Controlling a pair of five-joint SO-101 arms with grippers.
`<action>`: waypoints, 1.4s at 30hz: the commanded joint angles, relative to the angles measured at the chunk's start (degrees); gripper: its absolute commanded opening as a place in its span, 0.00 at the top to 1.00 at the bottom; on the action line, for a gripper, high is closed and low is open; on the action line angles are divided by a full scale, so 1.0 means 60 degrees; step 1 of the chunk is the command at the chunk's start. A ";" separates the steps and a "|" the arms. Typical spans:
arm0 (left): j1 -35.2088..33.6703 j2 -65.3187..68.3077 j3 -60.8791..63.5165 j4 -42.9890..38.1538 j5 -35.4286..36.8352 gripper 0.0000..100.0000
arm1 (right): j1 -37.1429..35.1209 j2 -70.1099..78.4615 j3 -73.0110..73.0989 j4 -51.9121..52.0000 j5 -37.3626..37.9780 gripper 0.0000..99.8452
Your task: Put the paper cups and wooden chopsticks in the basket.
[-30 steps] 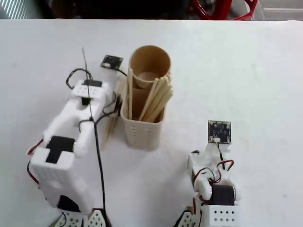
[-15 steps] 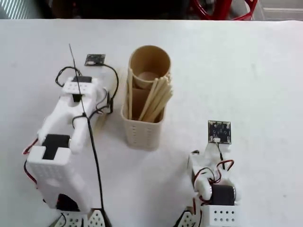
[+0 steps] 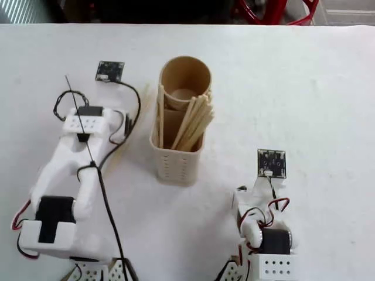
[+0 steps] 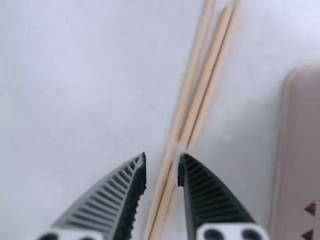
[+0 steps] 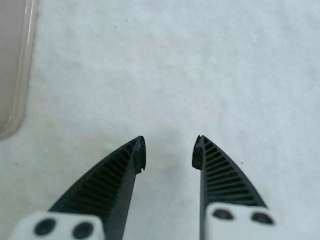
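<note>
My left pincer point(image 4: 161, 162), open a little, holds nothing yet: the chopsticks point(image 4: 200, 95) lie on the bench point(image 4: 75, 75) between its jaws, pointing straight ahead, with the basket point(image 4: 300, 150) just beside them.

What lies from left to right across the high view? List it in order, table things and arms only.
white left robot arm → beige perforated plastic basket, holding tan paper cups and pale wooden chopsticks → white right robot arm
</note>
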 commanded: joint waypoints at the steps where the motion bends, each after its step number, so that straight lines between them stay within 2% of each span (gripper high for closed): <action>1: -0.0139 -0.0593 -0.0015 -0.0498 -0.0234 0.86 | -0.0007 -0.0095 0.0088 0.0066 0.0073 0.84; 9: -0.0081 0.1165 -0.0996 -0.0469 -0.0454 0.86 | -0.0007 -0.0095 0.0088 0.0066 0.0073 0.84; 18: -0.0066 0.3070 -0.2930 0.0777 -0.0454 0.86 | -0.0007 -0.0095 0.0088 0.0066 0.0073 0.84; 27: 0.0037 0.3729 -0.3824 0.1744 -0.0469 0.87 | -0.0007 -0.0095 0.0088 0.0066 0.0073 0.84; 30: 0.0037 0.3905 -0.4088 0.2066 -0.0425 0.91 | -0.0007 -0.0095 0.0088 0.0066 0.0073 0.84; 33: 0.0037 0.3993 -0.4205 0.2139 -0.0440 0.98 | -0.0007 -0.0095 0.0088 0.0066 0.0073 0.84; 42: 0.0037 0.3934 -0.4161 0.2139 -0.0454 0.98 | -0.0022 -0.0095 0.0088 0.0066 0.0073 0.84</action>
